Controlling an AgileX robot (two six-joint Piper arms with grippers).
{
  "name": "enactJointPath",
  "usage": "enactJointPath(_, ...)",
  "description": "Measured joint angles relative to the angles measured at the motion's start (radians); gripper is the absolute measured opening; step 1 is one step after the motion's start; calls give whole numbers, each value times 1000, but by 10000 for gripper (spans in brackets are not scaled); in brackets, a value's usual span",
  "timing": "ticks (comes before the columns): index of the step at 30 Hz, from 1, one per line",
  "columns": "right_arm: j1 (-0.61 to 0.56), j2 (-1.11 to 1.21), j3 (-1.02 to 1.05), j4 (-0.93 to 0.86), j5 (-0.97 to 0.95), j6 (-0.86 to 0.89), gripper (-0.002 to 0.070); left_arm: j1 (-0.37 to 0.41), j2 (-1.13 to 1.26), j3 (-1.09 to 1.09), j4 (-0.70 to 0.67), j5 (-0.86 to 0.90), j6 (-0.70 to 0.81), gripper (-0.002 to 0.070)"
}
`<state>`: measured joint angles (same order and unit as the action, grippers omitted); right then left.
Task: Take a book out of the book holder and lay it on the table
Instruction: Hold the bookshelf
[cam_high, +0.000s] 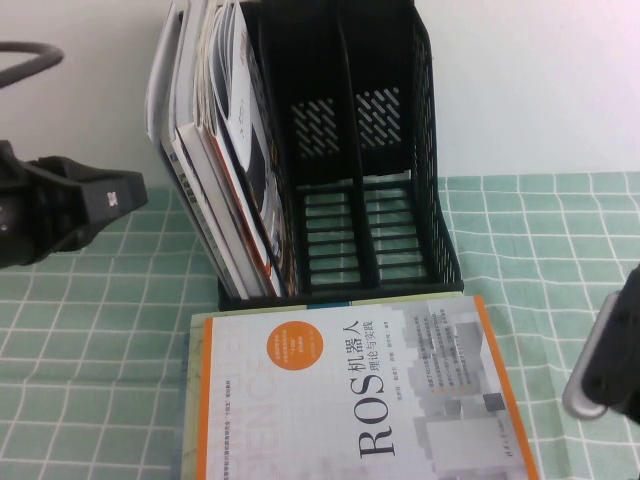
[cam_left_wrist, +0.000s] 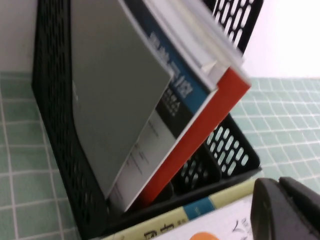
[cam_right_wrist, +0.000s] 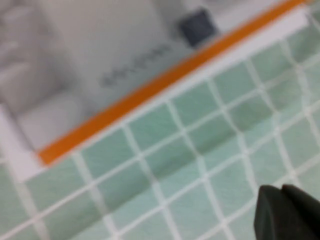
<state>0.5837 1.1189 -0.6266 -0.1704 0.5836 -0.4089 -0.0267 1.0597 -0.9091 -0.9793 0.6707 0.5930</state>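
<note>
The black book holder (cam_high: 400, 150) stands upright at the back of the table (cam_high: 90, 330). Several books lean in its left compartment; the other two compartments hold nothing. The outermost one is a large thin book with a grey cover (cam_left_wrist: 115, 100), next to a blue-spined and a red one. My left gripper (cam_high: 130, 190) hovers to the left of the holder, shut and holding nothing; its closed tips (cam_left_wrist: 278, 182) show in the left wrist view. My right gripper (cam_high: 610, 360) is low at the right edge, shut (cam_right_wrist: 281, 189) over the cloth, holding nothing.
The orange-bordered white ROS book (cam_high: 370, 390) lies flat in front of the holder, on top of another book with a yellow-green spine (cam_left_wrist: 165, 220). Green grid cloth lies bare to the left and right of this stack. A white wall is behind the holder.
</note>
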Motion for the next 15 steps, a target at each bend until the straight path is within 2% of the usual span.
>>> enactJointPath(3, 0, 0, 0, -318, -48, 325, -1, -49, 38, 0, 23, -20, 4, -3)
enactJointPath(6, 0, 0, 0, -608, -185, 646, -1, -136, 50, 0, 44, -90, 7, -3)
enactJointPath(11, 0, 0, -2, -1123, -454, 1230, -1, -302, 50, -8, 45, -261, 4, -3)
enactJointPath(15, 0, -2, -2, -1439, -502, 1582, -1, -411, 53, -8, 38, -431, -41, -3)
